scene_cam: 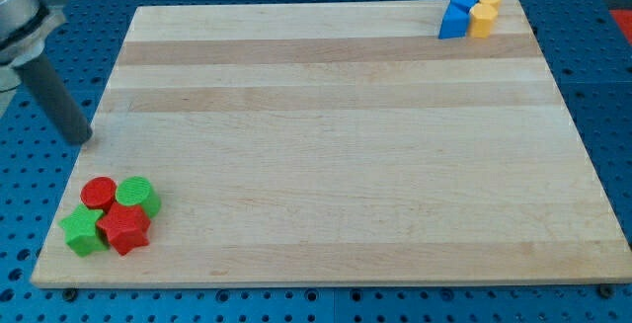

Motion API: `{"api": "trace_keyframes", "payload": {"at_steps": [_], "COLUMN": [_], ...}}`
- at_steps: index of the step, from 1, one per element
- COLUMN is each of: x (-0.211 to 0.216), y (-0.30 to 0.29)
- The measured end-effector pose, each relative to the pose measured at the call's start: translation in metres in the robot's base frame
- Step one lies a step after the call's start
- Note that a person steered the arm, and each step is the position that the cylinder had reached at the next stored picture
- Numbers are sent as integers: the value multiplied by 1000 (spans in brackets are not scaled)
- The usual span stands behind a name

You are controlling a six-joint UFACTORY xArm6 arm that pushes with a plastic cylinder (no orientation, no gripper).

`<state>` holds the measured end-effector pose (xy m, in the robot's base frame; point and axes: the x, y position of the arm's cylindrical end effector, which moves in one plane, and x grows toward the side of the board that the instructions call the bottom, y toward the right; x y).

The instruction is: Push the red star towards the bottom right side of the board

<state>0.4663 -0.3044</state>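
Red star (123,228) bottom left, my tip (83,139) well beyond it.

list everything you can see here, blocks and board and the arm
red star: 1, red, board's bottom left, in a cluster
red cylinder: 1, red, top left of the cluster
green cylinder: 1, green, right of the red cylinder
green star: 1, green, left of the red star
blue blocks: 2, blue, board's top right
yellow blocks: 2, yellow, right of the blue blocks
board: 1, light wood, centre
table: 1, blue, perforated, around the board
my tip: 1, dark, off the board's left edge, beyond the cluster
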Motion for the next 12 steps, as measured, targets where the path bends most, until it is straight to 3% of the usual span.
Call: {"api": "trace_keyframes", "payload": {"at_steps": [7, 9, 12], "x": [86, 139, 99], "y": [0, 12, 121]}}
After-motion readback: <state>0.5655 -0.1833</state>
